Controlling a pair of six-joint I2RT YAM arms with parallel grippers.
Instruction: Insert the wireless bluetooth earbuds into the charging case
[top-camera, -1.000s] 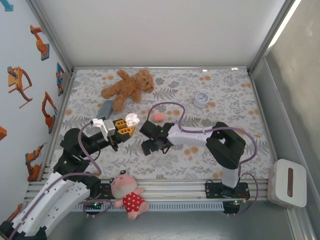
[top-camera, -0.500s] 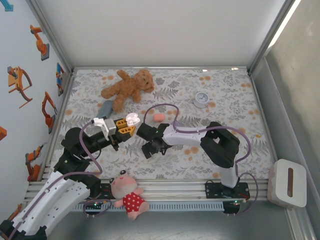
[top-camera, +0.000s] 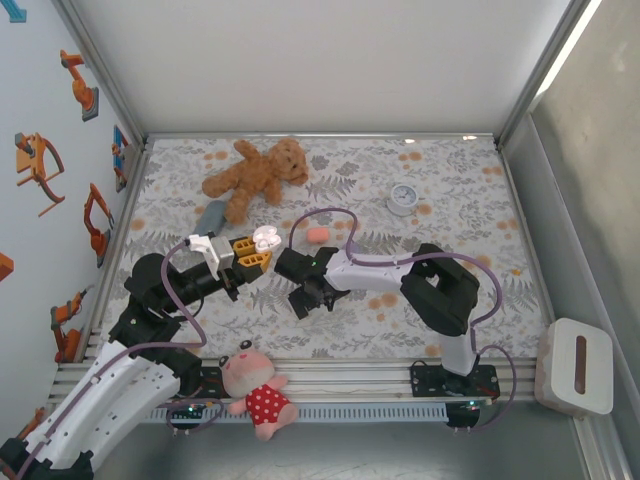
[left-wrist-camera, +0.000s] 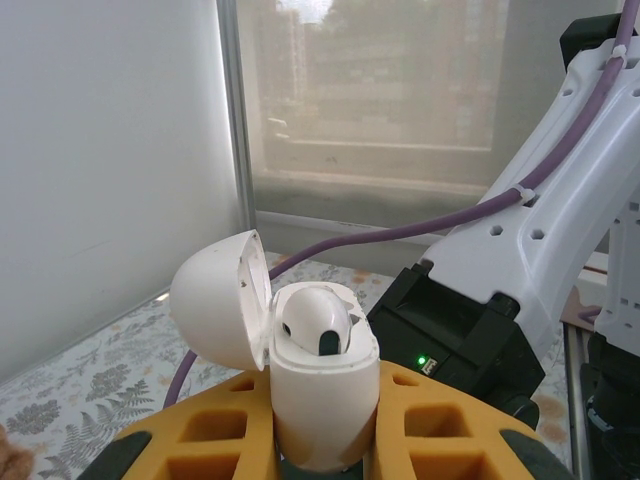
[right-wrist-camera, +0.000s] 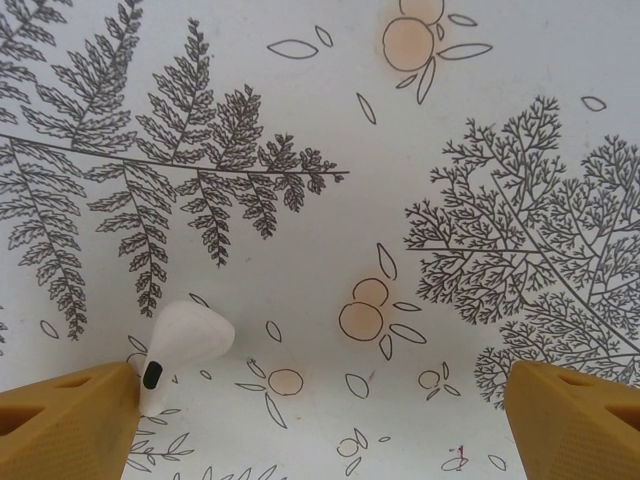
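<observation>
Over mid-cloth, what changed: your right arm mostly just turned its wrist over the last sec. The right gripper (top-camera: 305, 293) now hangs close to the left gripper (top-camera: 252, 258), nose down at the cloth (right-wrist-camera: 400, 200).
R fingers: spread wide, nothing pinched. One yellow finger (right-wrist-camera: 60, 420) sits low-left in the wrist view, the other low-right.
Loose earbud (right-wrist-camera: 190, 340): white, lying on the cloth, touching or just beside that low-left finger; can't tell which. It's off-centre in the gap, not between the pads.
L fingers: pressed onto the charging case (left-wrist-camera: 325, 400), held upright w/ lid (left-wrist-camera: 215, 310) flipped open; no shift there over the last sec.
Seated earbud (left-wrist-camera: 312, 320): already down in the case, so approx. half done by the look of it.
Meaning for task: the wrist turn looks like lining up for pickup no. 2. You prob. need to nudge sideways so the bud centres before closing.
Risk: closing as-is may flick the bud away instead of gripping it.
</observation>
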